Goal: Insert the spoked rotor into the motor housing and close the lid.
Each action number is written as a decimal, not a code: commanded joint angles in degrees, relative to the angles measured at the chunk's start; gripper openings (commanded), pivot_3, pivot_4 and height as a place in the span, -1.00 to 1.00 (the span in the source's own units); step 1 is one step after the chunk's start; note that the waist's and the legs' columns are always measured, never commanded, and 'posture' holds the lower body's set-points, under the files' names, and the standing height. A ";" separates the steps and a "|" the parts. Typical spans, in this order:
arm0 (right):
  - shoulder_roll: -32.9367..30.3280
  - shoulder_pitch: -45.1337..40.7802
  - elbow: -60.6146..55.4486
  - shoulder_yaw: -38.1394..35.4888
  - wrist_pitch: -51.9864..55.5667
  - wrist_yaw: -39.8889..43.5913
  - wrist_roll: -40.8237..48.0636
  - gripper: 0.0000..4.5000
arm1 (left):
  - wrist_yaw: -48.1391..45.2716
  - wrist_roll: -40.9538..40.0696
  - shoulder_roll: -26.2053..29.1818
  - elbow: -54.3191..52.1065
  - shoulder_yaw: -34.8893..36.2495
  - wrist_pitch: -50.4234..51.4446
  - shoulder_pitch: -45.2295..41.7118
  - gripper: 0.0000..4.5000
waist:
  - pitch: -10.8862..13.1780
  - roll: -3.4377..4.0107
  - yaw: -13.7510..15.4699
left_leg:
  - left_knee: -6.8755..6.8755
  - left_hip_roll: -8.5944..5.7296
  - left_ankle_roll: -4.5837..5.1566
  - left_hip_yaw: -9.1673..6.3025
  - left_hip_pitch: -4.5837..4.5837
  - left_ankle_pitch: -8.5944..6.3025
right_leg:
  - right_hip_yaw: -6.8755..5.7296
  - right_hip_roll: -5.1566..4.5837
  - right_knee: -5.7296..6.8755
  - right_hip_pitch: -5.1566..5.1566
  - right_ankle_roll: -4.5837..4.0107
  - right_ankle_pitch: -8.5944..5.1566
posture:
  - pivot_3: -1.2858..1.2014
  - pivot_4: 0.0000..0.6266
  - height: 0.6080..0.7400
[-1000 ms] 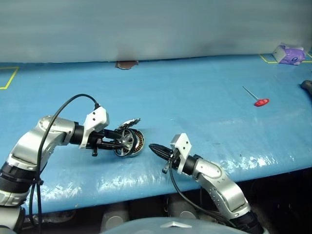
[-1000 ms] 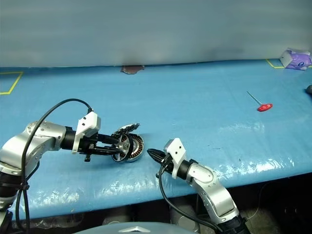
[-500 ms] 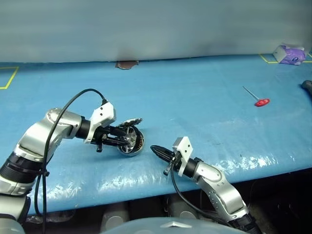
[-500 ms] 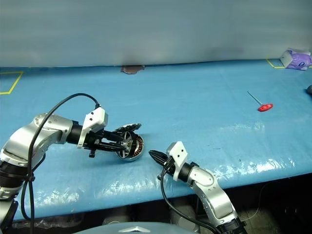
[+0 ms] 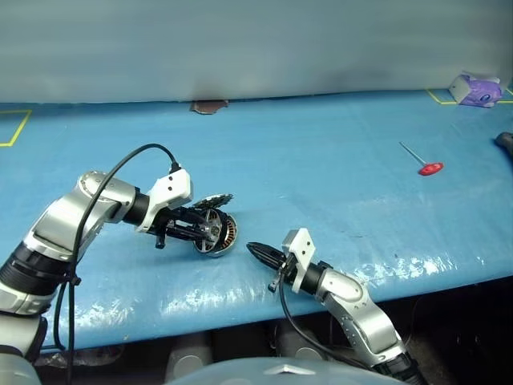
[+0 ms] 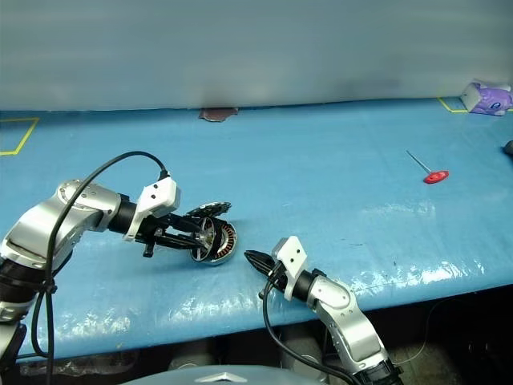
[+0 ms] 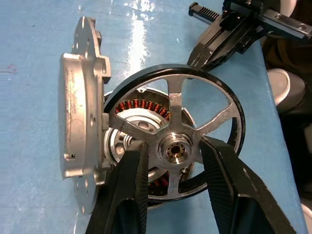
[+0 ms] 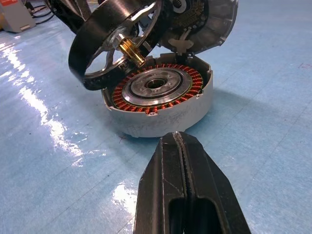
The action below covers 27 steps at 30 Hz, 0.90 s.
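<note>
My left gripper [image 7: 173, 147] is shut on the brass hub of the spoked rotor [image 7: 170, 105]. It holds the rotor tilted on edge just over the motor housing [image 8: 161, 105], whose copper windings [image 7: 139, 105] show through the spokes. The housing [image 5: 225, 235] sits on the blue table. The grey lid [image 5: 212, 200] leans on edge against the housing's far side, beside the rotor [image 5: 208, 233]. My right gripper [image 5: 258, 251] is shut and empty, hovering low over the table a short way right of the housing, pointing at it [image 8: 181, 146].
A red-handled tool [image 5: 430, 168] lies far right on the blue table [image 5: 321, 176], and a purple-white package [image 5: 473, 90] sits at the back right corner. The table's front edge [image 5: 240, 309] runs just below my right gripper. A brown patch [image 5: 208, 106] marks the back edge.
My left arm has lifted at the elbow and turned its wrist a little, tipping the rotor closer over the housing. The right gripper stays shut and has barely moved.
</note>
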 commanded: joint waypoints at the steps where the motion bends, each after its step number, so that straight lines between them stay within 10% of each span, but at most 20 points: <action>1: 0.34 0.28 -0.72 0.06 -1.37 0.00 -0.12 -1.00 | 0.79 0.78 -0.08 -0.40 0.41 -0.03 -0.90 -0.29 | 0.00 0.00 -0.01 | 0.00 0.00 0.00 0.00 0.00 0.00 | 0.00 0.00 0.00 0.00 0.00 0.00 | 0.03 -0.52 1.00; 27: 0.43 -0.38 -0.47 -0.04 -0.10 -0.04 -0.49 -1.00 | 1.12 5.48 -0.15 -0.07 -2.93 -0.76 -1.34 -0.29 | -0.01 0.00 -0.05 | 0.09 -0.01 0.01 0.01 0.25 0.01 | 0.04 0.01 0.14 0.19 0.00 0.00 | 0.03 -0.52 1.00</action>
